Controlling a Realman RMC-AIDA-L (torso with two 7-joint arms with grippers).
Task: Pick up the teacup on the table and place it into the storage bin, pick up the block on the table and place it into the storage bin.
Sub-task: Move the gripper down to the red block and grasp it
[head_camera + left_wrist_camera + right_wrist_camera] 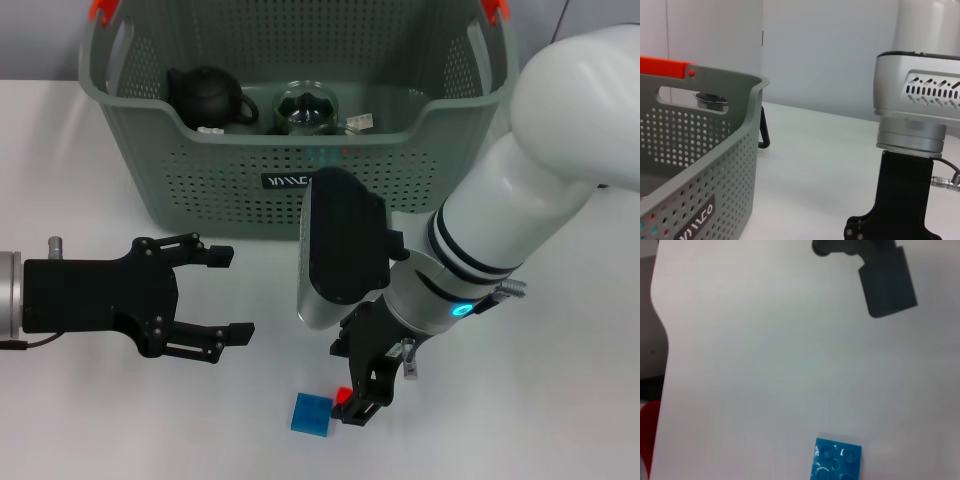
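One blue block [311, 413] with round studs lies on the white table [560, 400] at the near edge, just in front of the robot. The right gripper [362, 395] hangs directly beside it, on the block's right side, pointing down; a small red piece [344, 396] shows at its fingers. Its jaws are open. In the right wrist view the block [836, 462] lies alone on the table, with one dark finger [887, 282] above the surface and apart from it.

The left gripper [222, 293] is farther back on the left side, level above the table, with its two black fingers spread wide and nothing between them.

Behind both arms stands the storage bin [200, 160], grey-green with perforated walls and orange-red handle tips. Inside it rest a black teapot [208, 97] and, beside that, a glass teacup [307, 109].
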